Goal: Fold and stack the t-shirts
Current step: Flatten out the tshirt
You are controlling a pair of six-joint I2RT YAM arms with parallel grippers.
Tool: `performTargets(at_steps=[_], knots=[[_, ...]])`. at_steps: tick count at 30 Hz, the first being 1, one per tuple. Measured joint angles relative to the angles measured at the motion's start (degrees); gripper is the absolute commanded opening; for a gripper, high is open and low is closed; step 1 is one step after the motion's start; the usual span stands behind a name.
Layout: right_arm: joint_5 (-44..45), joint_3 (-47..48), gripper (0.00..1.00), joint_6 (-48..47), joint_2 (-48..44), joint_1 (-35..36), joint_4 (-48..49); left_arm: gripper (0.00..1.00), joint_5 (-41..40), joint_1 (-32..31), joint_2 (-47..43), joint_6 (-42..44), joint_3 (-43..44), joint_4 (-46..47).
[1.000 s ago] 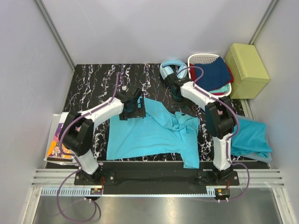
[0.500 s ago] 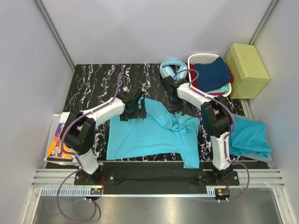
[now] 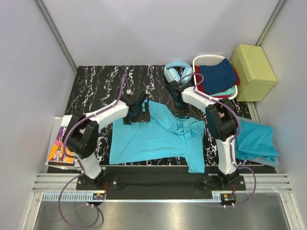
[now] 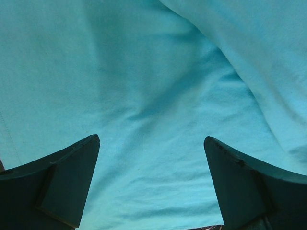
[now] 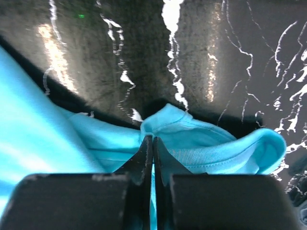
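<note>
A turquoise t-shirt [image 3: 153,136] lies spread and rumpled on the middle of the black marbled table [image 3: 96,84]. Another turquoise t-shirt [image 3: 256,139] lies folded flat at the table's right edge. My left gripper [image 3: 136,111] hovers over the spread shirt's far left part. In the left wrist view it [image 4: 151,139] stands open, with only smooth cloth [image 4: 144,86] beneath it. My right gripper [image 3: 181,108] is at the shirt's far edge. The right wrist view shows it [image 5: 153,139] shut, pinching a fold of the ribbed collar [image 5: 211,148].
Pale blue headphones [image 3: 173,71] lie at the back of the table, just behind the right gripper. A white basket [image 3: 207,61] of dark blue and red cloth stands at back right, next to a yellow-green box [image 3: 253,72]. A colourful booklet [image 3: 58,149] lies at the left edge.
The right gripper has come down onto the shirt's far edge and closed on the collar. The left arm has not moved.
</note>
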Motion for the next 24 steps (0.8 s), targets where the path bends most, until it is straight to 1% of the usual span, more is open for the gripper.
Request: performTargets(at_steps=[8,11,18,24], knots=[[3.02,-2.21,0.00,0.46,-1.44,-0.02,-0.07,0.96,0.00,-0.33,0.17,-0.20,0.00,0.00],[5.70,-3.21,0.00,0.79,-4.61,-0.02,-0.83,0.96,0.00,-0.33,0.17,-0.17,0.02,0.00],[10.97,-4.48,0.00,1.31,-15.43,-0.13,-2.64,0.96,0.00,-0.70,0.39,-0.24,0.57,0.00],[13.90,-7.96,0.00,2.89,-19.52,-0.66,-5.40,0.96,0.07,-1.57,1.64,-0.24,0.94,0.04]])
